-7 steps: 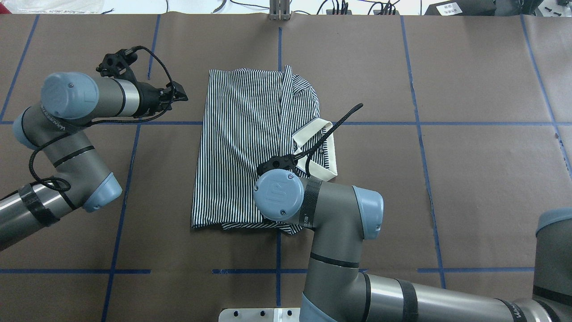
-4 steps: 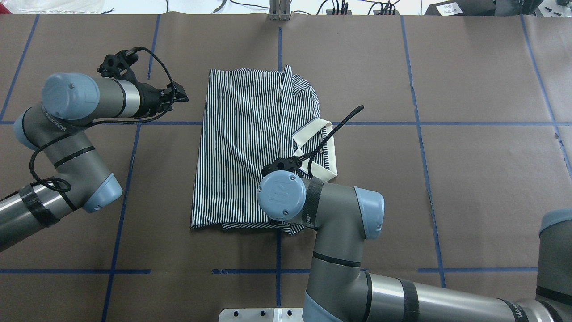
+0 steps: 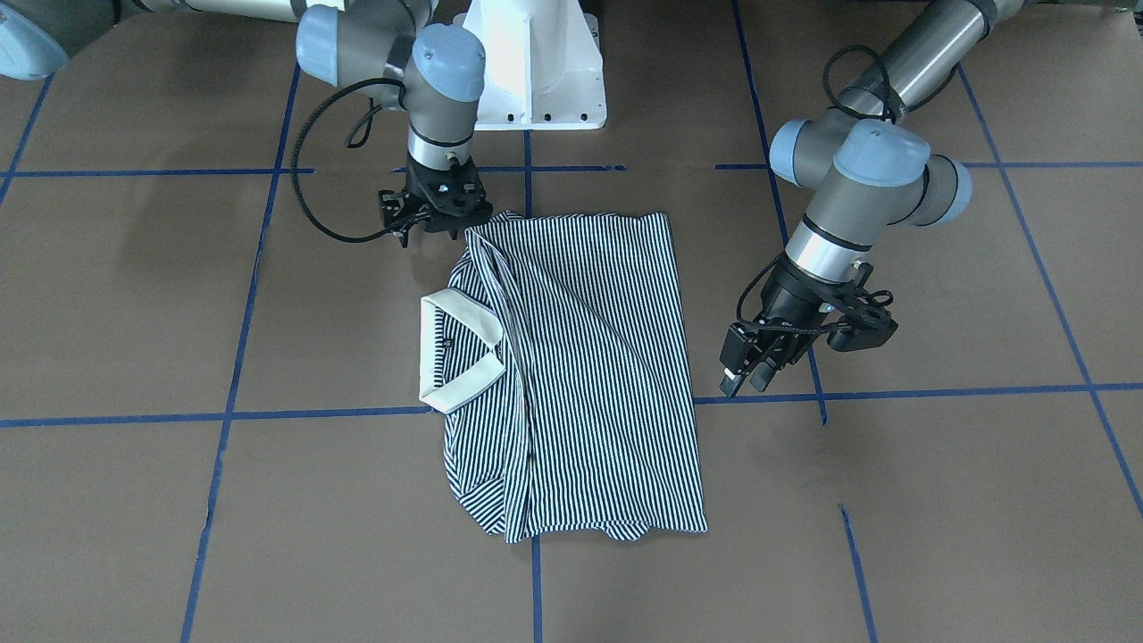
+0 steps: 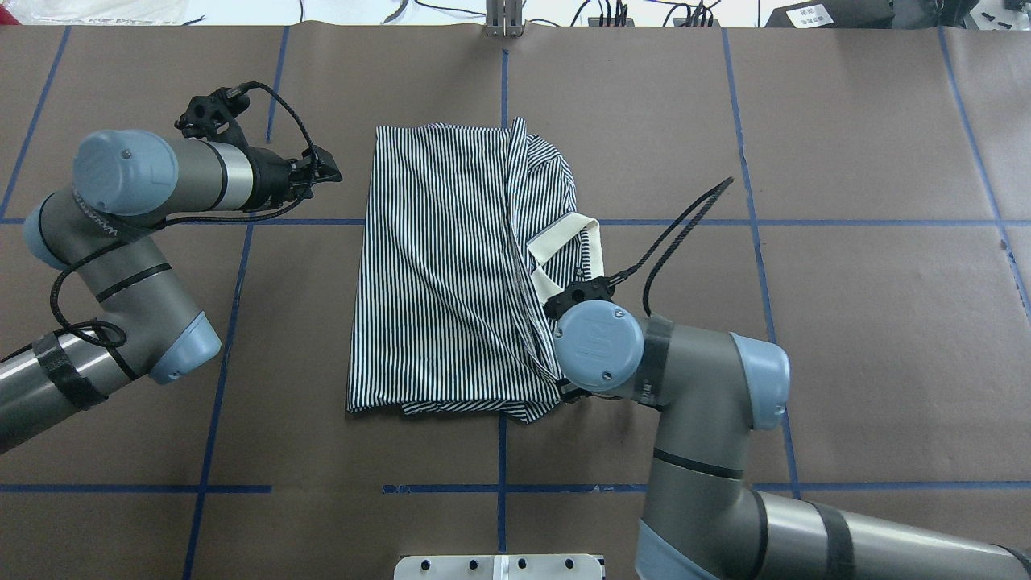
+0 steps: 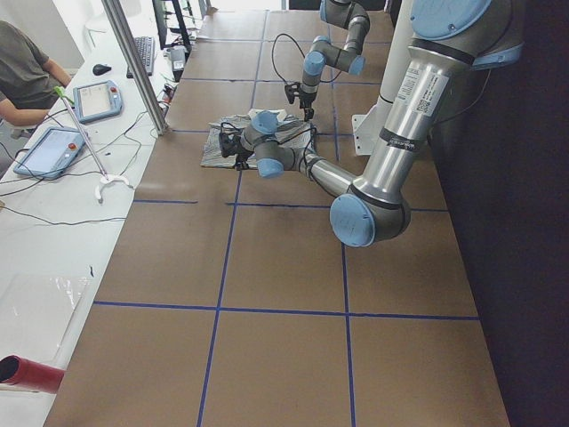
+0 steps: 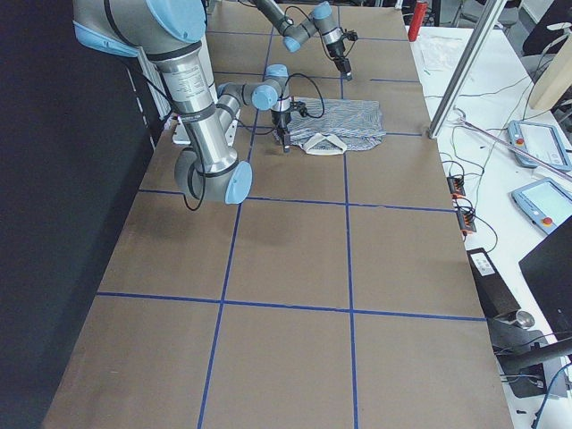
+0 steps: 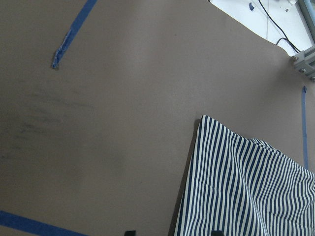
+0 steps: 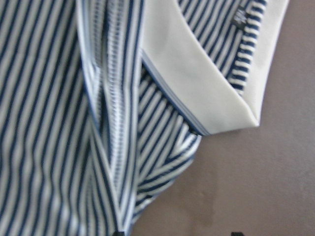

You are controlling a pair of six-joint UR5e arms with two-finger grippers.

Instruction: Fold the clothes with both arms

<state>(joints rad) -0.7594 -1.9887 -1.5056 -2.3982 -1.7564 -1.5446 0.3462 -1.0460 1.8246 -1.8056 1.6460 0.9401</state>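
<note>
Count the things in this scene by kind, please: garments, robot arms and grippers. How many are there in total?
Striped polo shirt: 1
Robot arms: 2 (left arm, right arm)
Grippers: 2 (left gripper, right gripper)
Total: 5

I count one striped polo shirt (image 4: 435, 266) with one cream collar (image 3: 466, 316), one brown table (image 4: 846, 322), one white pedestal (image 3: 536, 62), my two arms — left arm (image 4: 137, 282), right arm (image 4: 693, 387) — two grippers, left gripper (image 3: 748, 373) and right gripper (image 3: 436, 219), two handheld screens (image 5: 98, 100) and one person (image 5: 22, 67) at upper left.
</note>
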